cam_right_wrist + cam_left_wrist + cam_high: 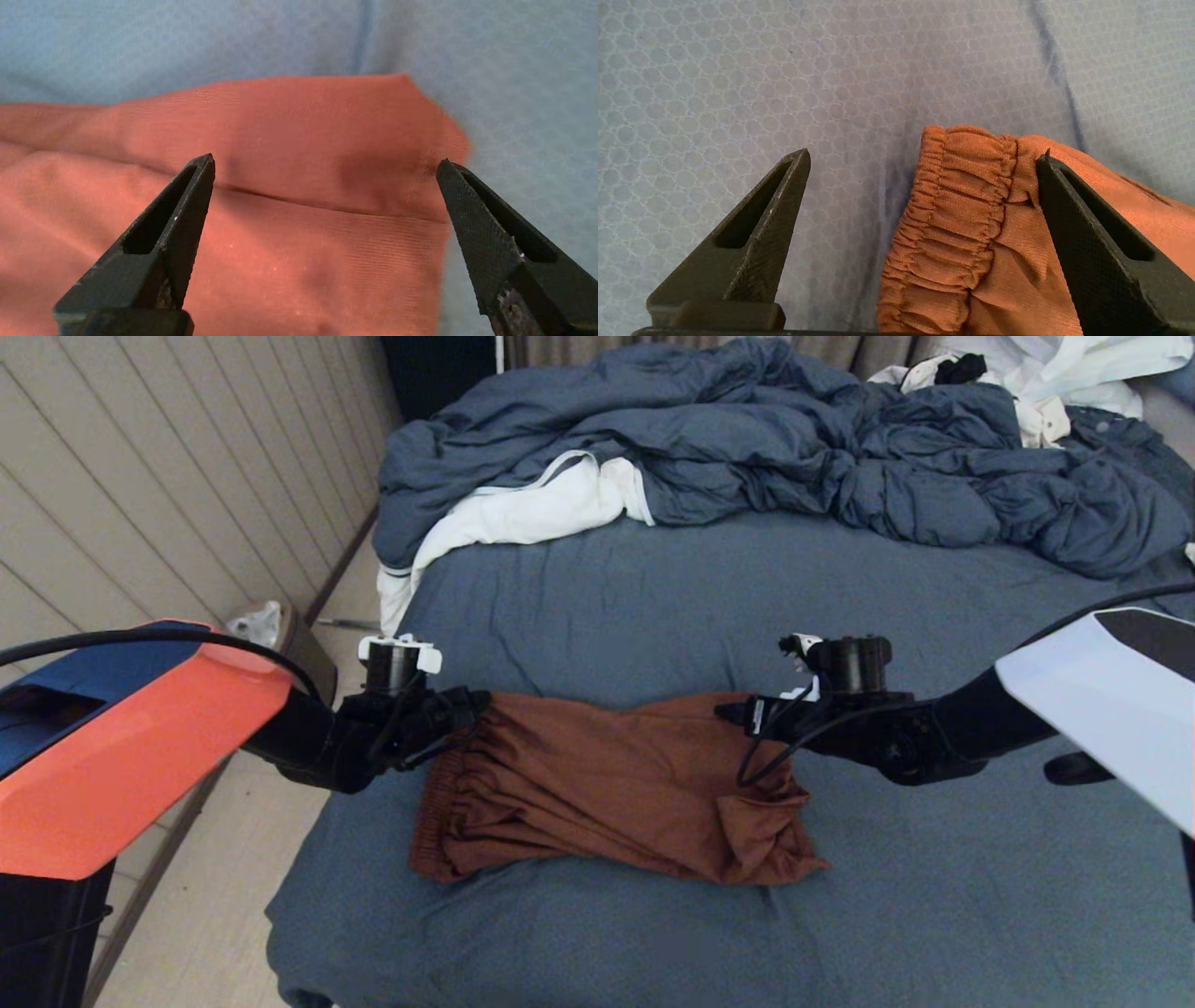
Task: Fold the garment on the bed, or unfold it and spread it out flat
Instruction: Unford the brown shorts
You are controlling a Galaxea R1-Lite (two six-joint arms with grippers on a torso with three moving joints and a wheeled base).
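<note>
I am seeing both end effectors spread wide, gripping nothing: left end effector [924, 156] straddling the garment's [607, 784] waistband, right end effector [325, 161] hovering over its hem corner.

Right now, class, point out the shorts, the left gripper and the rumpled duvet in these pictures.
shorts [597, 784], head view, middle of the brown fabric.
left gripper [920, 156], left wrist view, midway between its open fingertips, over the waistband.
duvet [794, 448], head view, middle of the heap.
</note>
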